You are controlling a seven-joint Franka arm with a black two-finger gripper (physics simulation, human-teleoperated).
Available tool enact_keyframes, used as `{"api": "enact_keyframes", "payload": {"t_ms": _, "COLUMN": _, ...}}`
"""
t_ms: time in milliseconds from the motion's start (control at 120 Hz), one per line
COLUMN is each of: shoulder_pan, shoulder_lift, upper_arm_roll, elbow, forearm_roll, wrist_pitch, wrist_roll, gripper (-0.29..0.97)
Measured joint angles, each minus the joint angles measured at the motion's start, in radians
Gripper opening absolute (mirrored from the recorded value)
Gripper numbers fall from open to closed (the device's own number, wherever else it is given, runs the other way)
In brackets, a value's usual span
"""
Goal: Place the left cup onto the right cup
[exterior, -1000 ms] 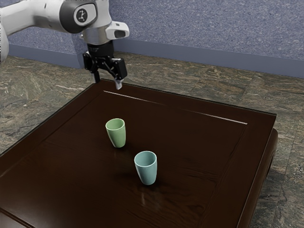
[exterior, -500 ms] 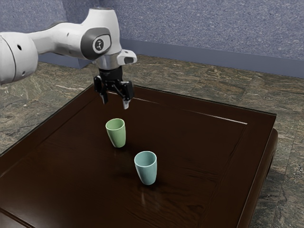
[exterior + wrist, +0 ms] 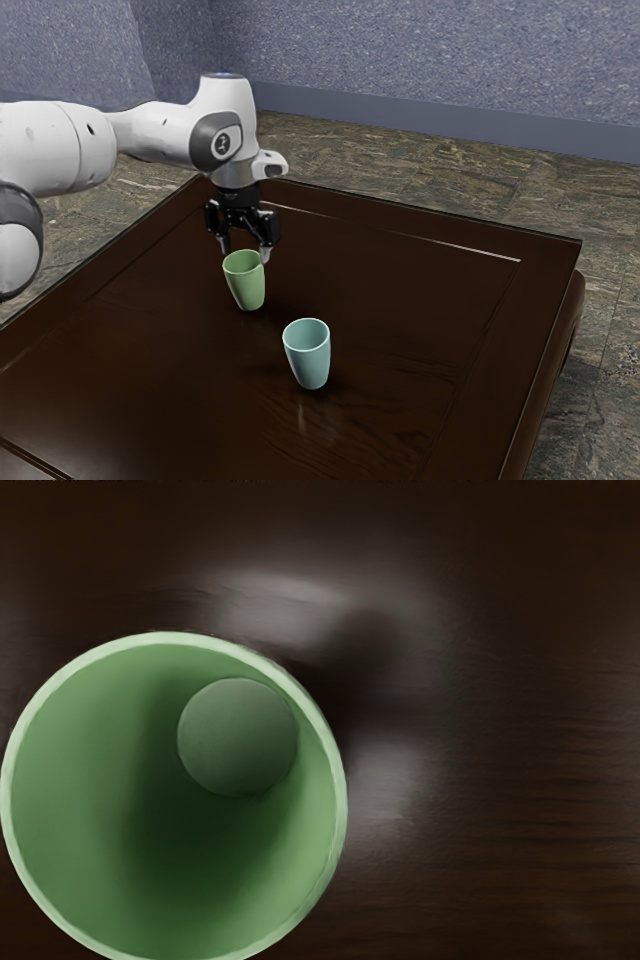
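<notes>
A green cup [image 3: 244, 280] stands upright on the dark wooden table [image 3: 420, 300], toward the exterior view's left. A pale blue cup [image 3: 307, 353] stands upright nearer the front, to the green cup's right. My gripper [image 3: 243, 251] hangs open just above the green cup's rim, one fingertip on each side of the rim's back edge. In the wrist view I look straight down into the green cup [image 3: 170, 800], whose round mouth and inner bottom show close below my hand.
The table has a raised rim [image 3: 450, 240] along its back and right sides. A stone-patterned floor [image 3: 480, 170] and a blue wall lie behind it. My white arm [image 3: 120, 140] reaches in from the exterior view's left.
My hand has come down and forward from above the table's back edge to just over the green cup. The fingers stay open. Neither cup has moved.
</notes>
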Motion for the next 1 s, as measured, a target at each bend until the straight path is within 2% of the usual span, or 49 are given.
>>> {"api": "enact_keyframes", "payload": {"t_ms": 500, "shoulder_pan": 0.001, "shoulder_lift": 0.079, "upper_arm_roll": -0.012, "elbow": 0.056, "forearm_roll": 0.004, "wrist_pitch": 0.022, "wrist_roll": 0.002, "gripper": 0.54}}
{"api": "enact_keyframes", "payload": {"t_ms": 1000, "shoulder_pan": 0.001, "shoulder_lift": 0.11, "upper_arm_roll": -0.013, "elbow": 0.064, "forearm_roll": 0.0, "wrist_pitch": 0.025, "wrist_roll": -0.003, "gripper": 0.32}}
